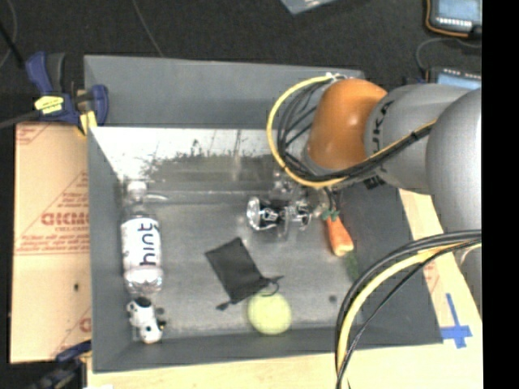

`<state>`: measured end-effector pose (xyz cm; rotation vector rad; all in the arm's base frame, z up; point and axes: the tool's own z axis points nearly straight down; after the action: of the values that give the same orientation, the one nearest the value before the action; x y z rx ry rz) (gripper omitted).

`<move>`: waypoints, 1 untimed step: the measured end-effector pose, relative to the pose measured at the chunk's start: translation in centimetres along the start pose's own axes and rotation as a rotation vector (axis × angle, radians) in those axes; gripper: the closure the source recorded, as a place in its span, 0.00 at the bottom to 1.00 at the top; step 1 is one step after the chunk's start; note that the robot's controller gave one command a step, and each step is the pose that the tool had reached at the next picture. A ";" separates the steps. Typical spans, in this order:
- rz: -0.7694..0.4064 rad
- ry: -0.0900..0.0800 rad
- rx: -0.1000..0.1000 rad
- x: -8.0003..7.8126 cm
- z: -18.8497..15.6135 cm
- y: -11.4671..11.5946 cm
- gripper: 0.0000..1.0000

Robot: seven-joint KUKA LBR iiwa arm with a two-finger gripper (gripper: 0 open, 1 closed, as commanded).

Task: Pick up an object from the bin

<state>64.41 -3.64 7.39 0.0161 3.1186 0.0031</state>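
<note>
Camera view, read from the near rim to the far wall. Near rim of the grey bin (243, 348): I see a yellow-green tennis ball (269, 313) right of centre and a small white-and-black toy figure (144, 320) in the near left corner. Just beyond the ball, and close to touching it, lies a black drawstring pouch (234, 269), flat on the floor with its cord trailing towards the near rim. Along the left wall lies a clear water bottle (141, 250) on its side, label reading "hint", cap towards the far wall.

Mid-bin, beyond the pouch: the gripper (280, 215) hangs low over bare floor, apart from the pouch. An orange carrot-shaped piece (337, 233) with a green end lies just beside it on the right, nearest of all the things. I see nothing held in the gripper, and I cannot tell whether it is released or clenched.

Farther back, the arm's orange cover (345, 124) and looped cables (284, 136) stand over the far right corner.
</note>
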 end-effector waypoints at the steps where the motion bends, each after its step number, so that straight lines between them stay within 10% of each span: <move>1: 0.000 0.001 0.000 0.1 -0.4 0.0 1.00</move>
<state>64.31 -3.65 7.81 0.0156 3.1194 0.0027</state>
